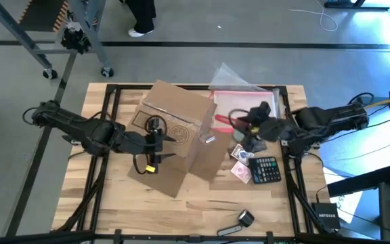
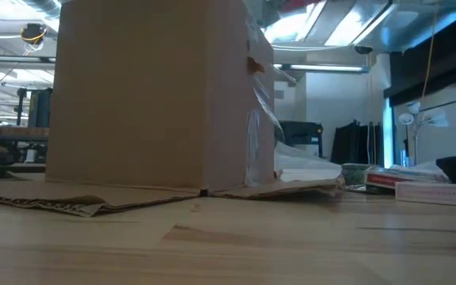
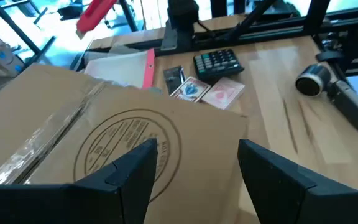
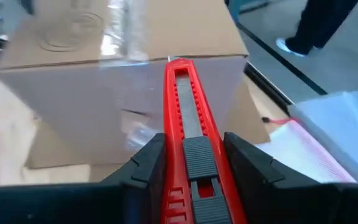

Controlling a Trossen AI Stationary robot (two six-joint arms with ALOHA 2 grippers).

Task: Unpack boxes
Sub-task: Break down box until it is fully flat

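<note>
A plain brown cardboard box [image 1: 178,132] is sitting in the middle of the wooden bench [image 1: 202,203], taped shut along its top seam, so nothing inside it is showing. To its right a clear plastic pouch [image 1: 239,91] with a pink-red edge is lying toward the far side, and nearer are lying a black calculator [image 1: 266,169] and two packs of cards [image 1: 241,166]. A small black and silver device [image 1: 239,222] is lying at the near edge. The right tool [image 4: 188,158] is clamping a red utility knife [image 4: 185,112], whose tip is still short of the box's right top edge at the tape. The left tool [image 3: 194,165] is hovering over the box's top with its fingers partly open, holding nothing. A person's legs [image 1: 139,17] are showing on the floor beyond the bench.
</note>
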